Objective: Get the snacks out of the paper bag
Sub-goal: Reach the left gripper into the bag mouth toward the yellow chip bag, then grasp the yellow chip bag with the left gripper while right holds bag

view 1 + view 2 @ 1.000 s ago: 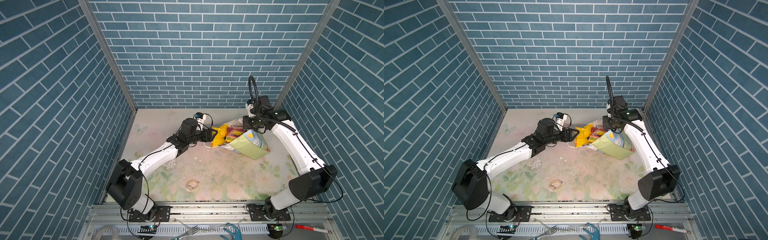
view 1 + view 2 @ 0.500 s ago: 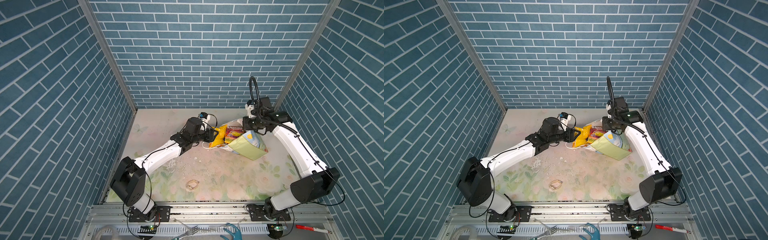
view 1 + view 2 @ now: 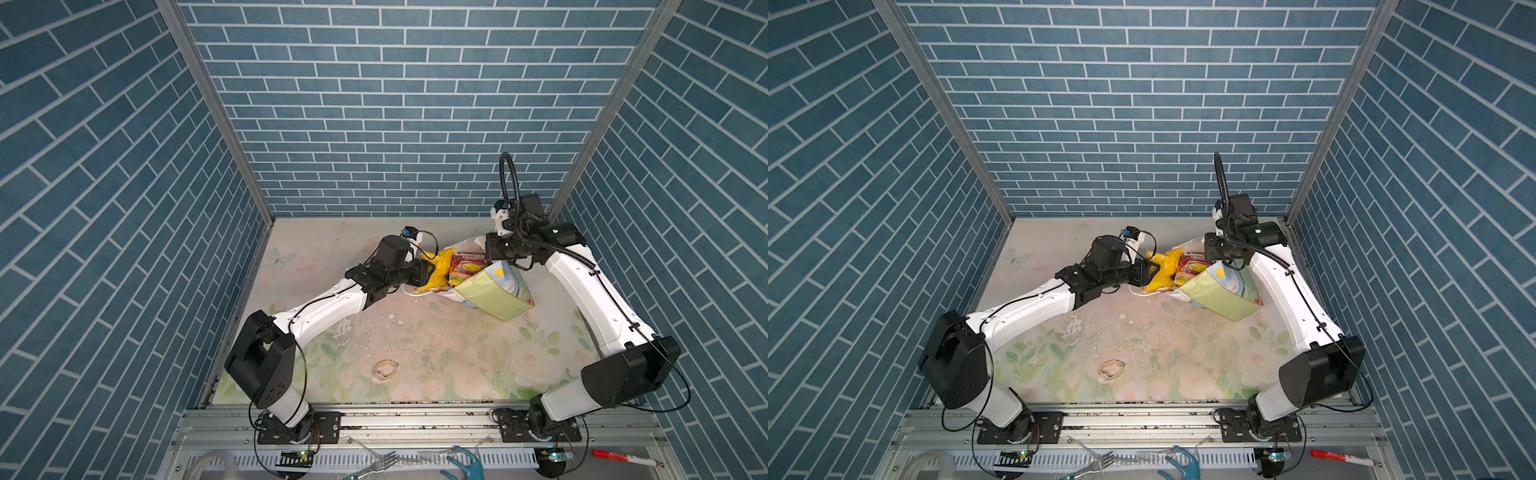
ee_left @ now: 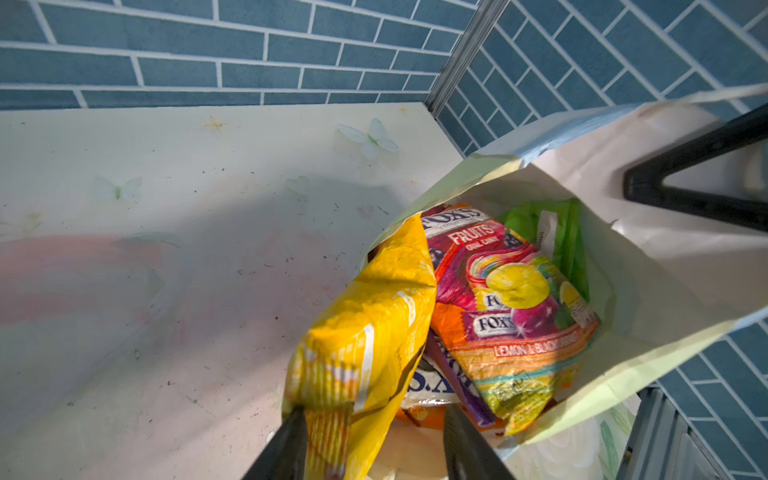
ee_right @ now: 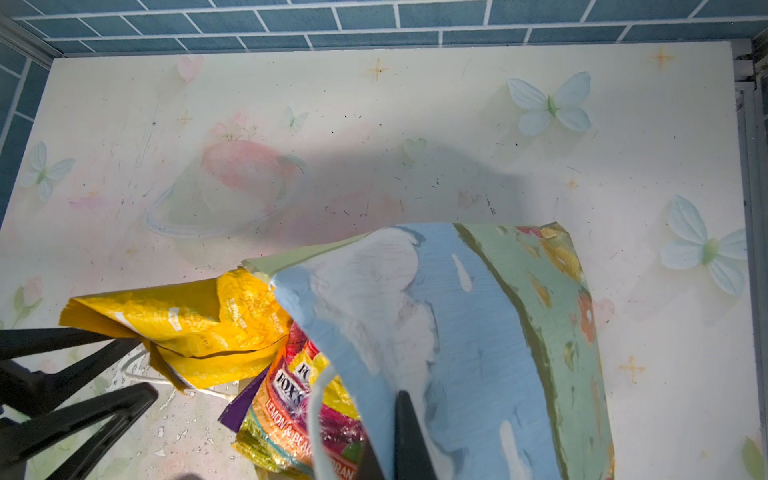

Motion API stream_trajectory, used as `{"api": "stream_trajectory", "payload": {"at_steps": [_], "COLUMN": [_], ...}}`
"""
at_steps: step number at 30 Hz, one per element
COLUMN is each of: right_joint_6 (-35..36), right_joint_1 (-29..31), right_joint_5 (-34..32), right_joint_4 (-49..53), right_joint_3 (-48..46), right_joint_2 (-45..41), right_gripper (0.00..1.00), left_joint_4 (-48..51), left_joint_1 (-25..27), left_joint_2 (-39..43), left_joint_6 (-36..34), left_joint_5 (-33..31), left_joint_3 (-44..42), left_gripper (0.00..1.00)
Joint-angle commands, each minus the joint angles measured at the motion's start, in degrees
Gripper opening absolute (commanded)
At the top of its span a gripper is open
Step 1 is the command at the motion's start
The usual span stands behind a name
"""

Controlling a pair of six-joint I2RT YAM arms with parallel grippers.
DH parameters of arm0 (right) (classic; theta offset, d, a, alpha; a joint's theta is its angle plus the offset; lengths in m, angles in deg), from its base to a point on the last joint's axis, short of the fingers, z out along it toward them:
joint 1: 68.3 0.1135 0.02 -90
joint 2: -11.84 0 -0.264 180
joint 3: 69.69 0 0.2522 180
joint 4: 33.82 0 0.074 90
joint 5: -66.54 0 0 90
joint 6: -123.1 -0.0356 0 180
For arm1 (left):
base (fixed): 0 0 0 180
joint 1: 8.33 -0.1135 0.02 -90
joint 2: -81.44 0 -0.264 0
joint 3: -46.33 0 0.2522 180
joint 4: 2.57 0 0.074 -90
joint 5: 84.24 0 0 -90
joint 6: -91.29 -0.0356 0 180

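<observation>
The paper bag (image 3: 494,295) (image 3: 1221,297) lies tilted at the back right, its mouth facing left. My right gripper (image 3: 488,257) (image 5: 386,449) is shut on its upper rim, one finger on the blue outside (image 5: 478,332). Snacks spill from the mouth. A yellow packet (image 3: 434,270) (image 4: 374,324) sticks out furthest, beside a pink-orange FOX'S packet (image 3: 467,268) (image 4: 511,307). A purple packet (image 4: 457,378) lies under them and a green bag (image 4: 569,232) sits deeper in. My left gripper (image 3: 430,270) (image 4: 376,436) is open around the yellow packet's end, which rests against one finger and stands apart from the other.
The bag's white string handle (image 3: 415,291) trails on the floral table under the packets. A small looped band (image 3: 385,369) lies near the front middle. The blue brick back wall and right wall stand close behind the bag. A fork, teal tool and red marker lie below the front rail.
My left arm has reached further right to the bag's mouth, and its jaws have narrowed around the yellow packet's end. The right gripper keeps its hold on the bag.
</observation>
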Motion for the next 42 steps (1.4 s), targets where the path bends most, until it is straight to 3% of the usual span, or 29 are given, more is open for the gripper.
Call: {"api": "stream_trajectory", "payload": {"at_steps": [1,6,13,15,19,22,26,35,42], "right_joint_6": [-1.9,-1.9,-2.3,-2.4,-2.5,-2.5,-2.7,-4.1,-5.5], "right_joint_1": [0.3,0.3,0.3,0.3,0.3,0.3,0.3,0.3,0.3], "right_joint_5": [2.0,2.0,3.6,3.7,3.7,3.5,3.0,2.7,3.4], "right_joint_4": [-6.6,-6.4,-6.7,-6.9,-7.0,-7.2,-7.5,-8.5,-8.5], "right_joint_3": [0.9,0.7,0.0,-0.3,-0.9,-1.2,-1.7,-3.1,-3.0], "right_joint_2": [-4.7,-4.9,-5.2,-5.3,-5.6,-5.8,-6.0,-6.1,-5.6], "right_gripper": [0.0,0.0,0.0,0.0,0.0,0.0,0.0,0.0,0.0], "left_joint_4": [2.3,5.4,3.4,2.9,2.4,2.3,1.8,1.7,1.2], "left_joint_1": [0.5,0.5,0.5,0.5,0.5,0.5,0.5,0.5,0.5], "left_joint_2": [1.0,-0.7,-3.1,-3.6,-3.8,-3.6,-2.8,1.3,5.0], "left_joint_6": [-3.1,-4.9,-4.6,-4.3,-3.8,-3.8,-3.6,-4.4,-5.6], "left_joint_5": [-5.6,-7.7,-5.3,-4.1,-3.2,-3.2,-2.7,-2.9,-4.0], "left_joint_3": [1.0,3.9,5.5,5.9,6.1,6.1,6.0,7.5,9.5], "left_gripper": [0.58,0.61,0.61,0.58,0.41,0.36,0.19,0.1,0.08]}}
